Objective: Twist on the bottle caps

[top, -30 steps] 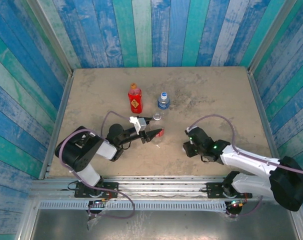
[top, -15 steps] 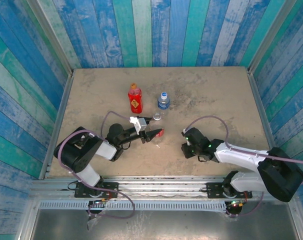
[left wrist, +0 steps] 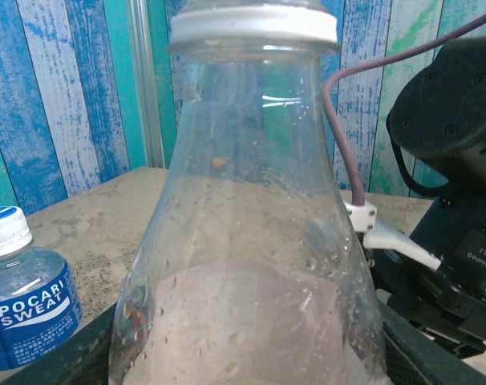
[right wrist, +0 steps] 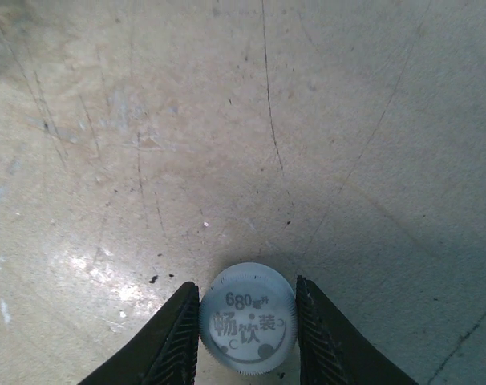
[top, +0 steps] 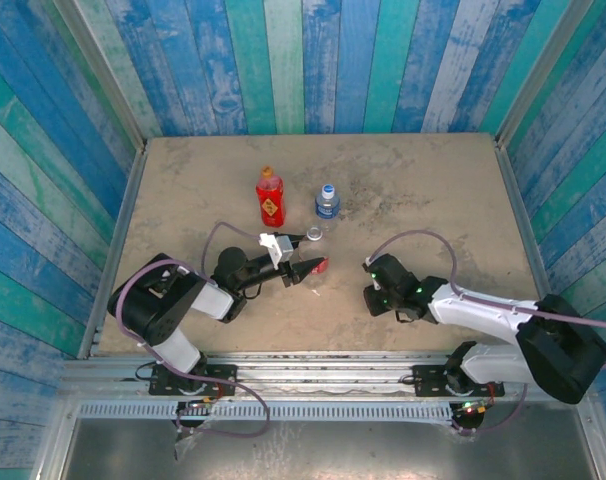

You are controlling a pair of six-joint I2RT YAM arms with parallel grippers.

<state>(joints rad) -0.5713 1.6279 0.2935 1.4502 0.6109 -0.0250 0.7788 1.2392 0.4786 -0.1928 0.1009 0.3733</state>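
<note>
Your right gripper [right wrist: 247, 287] is pinching the white cap [right wrist: 247, 321], jaws touching both sides (cap's lying flat, nr table's [top: 433, 190] front edge). Your left gripper [top: 303, 268] is clamping the clear bottle [left wrist: 251, 241], sitting left of cap, mouth bare.

The red bottle [top: 270, 198] and blue-label bottle [top: 327, 203] stand together mid-table; the table [top: 433, 190] to their right lies open.

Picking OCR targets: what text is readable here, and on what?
"POCARI SWEAT": blue-label bottle.
"680" and "畅饮装": white cap; the tiny characters after 680 are unreadable.
Yellow mark on red bottle: too small to read.
Label on red-label bottle: too small to read.
White print on right arm: blurred.
</note>
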